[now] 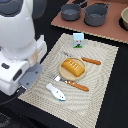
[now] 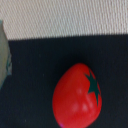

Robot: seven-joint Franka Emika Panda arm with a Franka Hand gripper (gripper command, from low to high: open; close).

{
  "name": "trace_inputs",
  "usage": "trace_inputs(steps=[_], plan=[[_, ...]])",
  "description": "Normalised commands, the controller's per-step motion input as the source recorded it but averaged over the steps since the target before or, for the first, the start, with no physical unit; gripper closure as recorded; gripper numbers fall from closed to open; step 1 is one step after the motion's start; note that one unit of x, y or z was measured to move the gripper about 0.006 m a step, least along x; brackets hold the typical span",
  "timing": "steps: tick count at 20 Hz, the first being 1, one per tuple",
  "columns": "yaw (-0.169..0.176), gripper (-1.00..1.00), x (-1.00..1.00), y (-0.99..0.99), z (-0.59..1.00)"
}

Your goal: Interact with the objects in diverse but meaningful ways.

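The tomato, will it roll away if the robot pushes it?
Probably yes. The tomato looks round and smooth, so a push would likely send it rolling or wobbling. Its shiny skin might be slippery to pinch. It lies on its side on the dark surface, nothing blocking it.

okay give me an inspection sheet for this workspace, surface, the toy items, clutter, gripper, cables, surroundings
Surface: beige woven placemat on a black table.
Job's things: bread loaf on a small plate in the mat's middle; white carton upright at the mat's far edge; white-and-blue toy fish lying near the mat's near edge; red tomato on the black surface beside the mat, seen only in the wrist view.
Clutter: two orange-handled utensils, one on each side of the plate; two grey pots on a brown board behind the mat.
Gripper: jaws open, in view by the mat's left edge; the arm fills the exterior view's left.
Cables: a dark one curves at the exterior view's lower left.
Surroundings: part of a bowl at the exterior view's right edge.
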Motion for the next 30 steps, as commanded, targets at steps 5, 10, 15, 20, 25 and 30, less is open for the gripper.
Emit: trace_inputs(steps=[5, 10, 15, 20, 25, 30], plan=[[-0.175, -1.00, -0.52, 0.11, 0.00], [-0.186, -1.00, -0.53, 0.02, -0.04], [-0.157, -1.00, -0.62, 0.00, -0.07], [-0.116, -1.00, -0.73, 0.09, -0.22], [-0.081, -1.00, -0.63, 0.35, -0.27], [-0.065, -1.00, -0.25, 0.46, -0.17]])
